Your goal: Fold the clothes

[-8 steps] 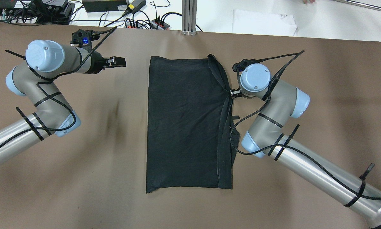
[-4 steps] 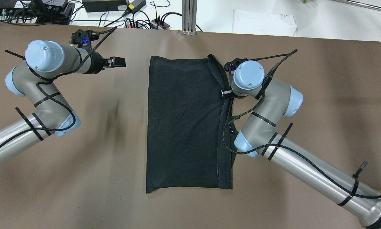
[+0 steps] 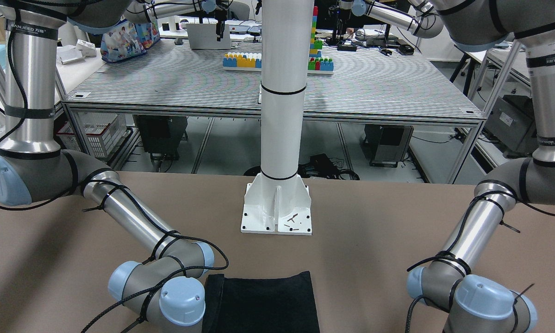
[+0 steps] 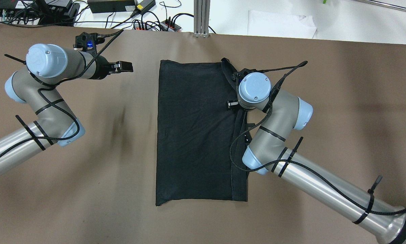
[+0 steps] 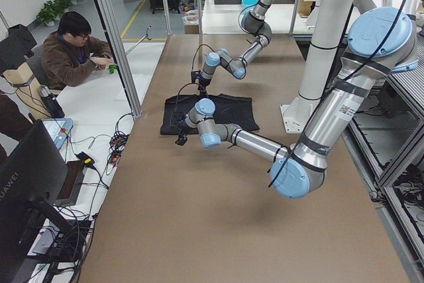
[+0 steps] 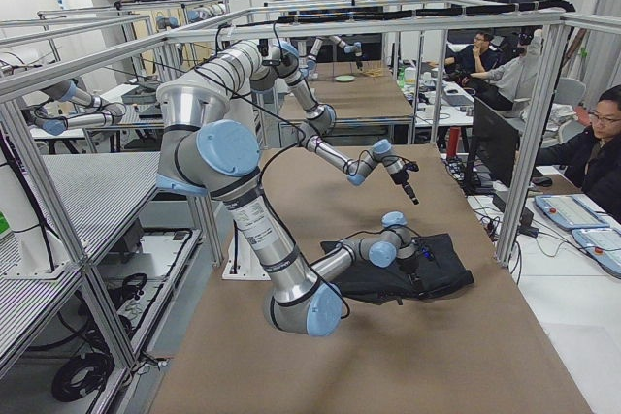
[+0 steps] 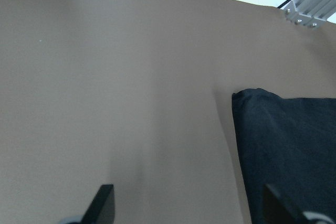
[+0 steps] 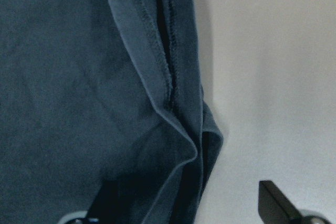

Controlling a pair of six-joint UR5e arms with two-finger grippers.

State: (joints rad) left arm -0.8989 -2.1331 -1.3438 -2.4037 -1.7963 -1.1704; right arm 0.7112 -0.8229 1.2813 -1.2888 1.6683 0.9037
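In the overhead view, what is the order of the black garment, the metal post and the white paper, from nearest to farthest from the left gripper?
1. Black garment: just right of the left gripper, lying mid-view.
2. Metal post: at the far edge, farther right.
3. White paper: beyond the far edge, farthest right.

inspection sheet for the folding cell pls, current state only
Surface: brown table cover, faint creases.
Job's things: black garment lies flat as a folded rectangle, with a loose hemmed strip bunched along its edge on the right arm's side.
Clutter: nothing seen on the cover apart from the white pillar base.
Grippers: left gripper open, over bare cover, apart from the garment. Right gripper open, one finger over fabric, the other over bare cover.
Cables: braided cables strapped along both arms; power strips beyond the far edge.
Surroundings: seated person; another table with coloured blocks.
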